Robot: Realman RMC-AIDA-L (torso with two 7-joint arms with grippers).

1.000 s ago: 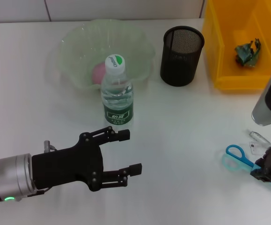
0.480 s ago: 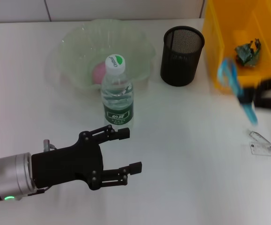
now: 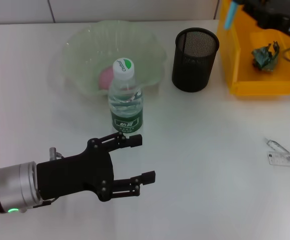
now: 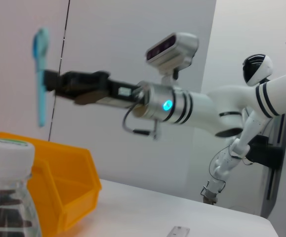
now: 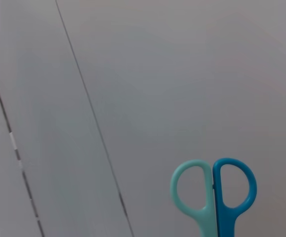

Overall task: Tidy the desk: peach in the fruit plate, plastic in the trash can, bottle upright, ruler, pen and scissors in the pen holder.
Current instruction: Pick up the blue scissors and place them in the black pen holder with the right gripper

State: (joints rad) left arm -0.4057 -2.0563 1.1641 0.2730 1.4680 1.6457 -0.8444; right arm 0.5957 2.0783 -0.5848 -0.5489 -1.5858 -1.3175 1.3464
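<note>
My right gripper (image 3: 241, 4) is high at the far right, over the near-left corner of the yellow bin (image 3: 245, 85), shut on the blue scissors (image 3: 228, 18), which hang upright; their handles show in the right wrist view (image 5: 214, 197). The black mesh pen holder (image 3: 195, 59) stands left of the bin. The clear ruler (image 3: 286, 158) lies at the table's right edge. The water bottle (image 3: 125, 100) stands upright in front of the green fruit plate (image 3: 79, 60), which holds the pink peach (image 3: 105, 78). Crumpled green plastic (image 3: 265, 54) lies in the bin. My left gripper (image 3: 143, 158) is open and empty just in front of the bottle. A pen lies on the ruler.
The left wrist view shows the bottle cap (image 4: 7, 148), the yellow bin (image 4: 63, 187) and the right arm holding the scissors (image 4: 40, 74) in the air. A white wall backs the table.
My right gripper has lifted the scissors off the table at the right front and carried them up and back to above the bin's corner. The left arm has barely moved.
</note>
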